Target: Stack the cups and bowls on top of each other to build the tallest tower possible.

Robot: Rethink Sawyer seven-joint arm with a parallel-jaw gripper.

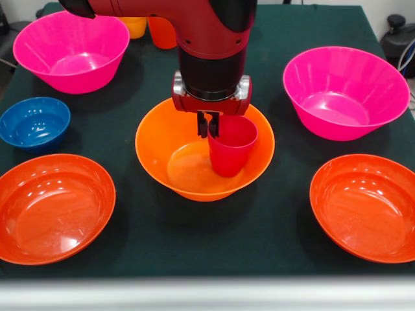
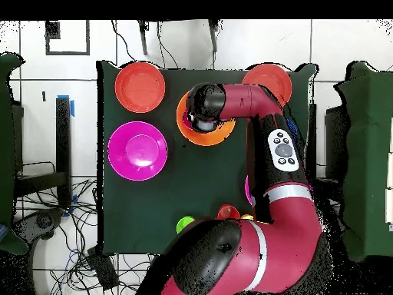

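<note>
While the gripper (image 1: 208,124) pinches one red cup's (image 1: 231,146) rim inside the orange bowl (image 1: 162,146), two pink bowls (image 1: 71,48) flank it.

Bright, even overhead light leaves white glare on the glossy bowls (image 1: 347,91) and soft shadows beneath them.

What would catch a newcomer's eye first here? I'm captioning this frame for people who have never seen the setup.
The red and black arm coming down over the table's middle, its gripper shut on the rim of a red cup inside the large orange bowl. Around that sit bright bowls on the dark cloth: two pink bowls at the far corners, two shallow red-orange bowls at the near ones, and a small blue bowl at the front view's left.
</note>
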